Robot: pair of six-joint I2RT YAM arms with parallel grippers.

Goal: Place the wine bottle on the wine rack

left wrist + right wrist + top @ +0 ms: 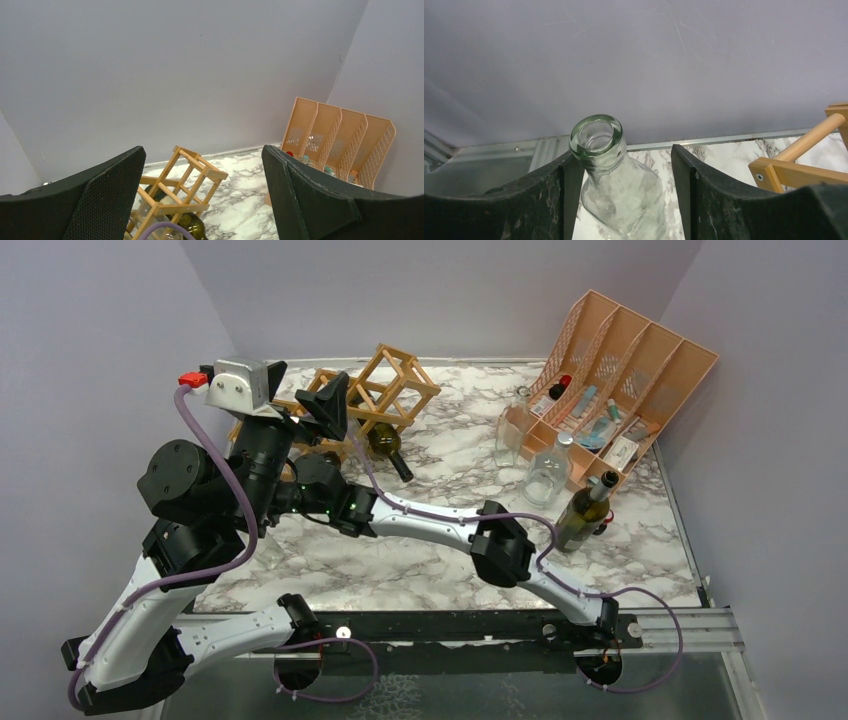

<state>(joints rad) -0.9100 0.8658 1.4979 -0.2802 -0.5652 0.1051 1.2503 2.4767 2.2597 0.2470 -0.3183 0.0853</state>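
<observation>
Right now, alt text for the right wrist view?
A clear glass bottle, mouth toward the camera, sits between the black jaws, close against one with a gap to the other. Behind: marble tabletop, grey wall, and a corner of the wooden wine rack at right.

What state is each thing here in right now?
Wine rack: tilted.
Dark bottle: lying on its side at the rack.
Green bottle: standing upright.
Clear bottle: uncorked, mouth open.
Left end effector: open, empty.
Right end effector: open around the clear bottle's neck.
</observation>
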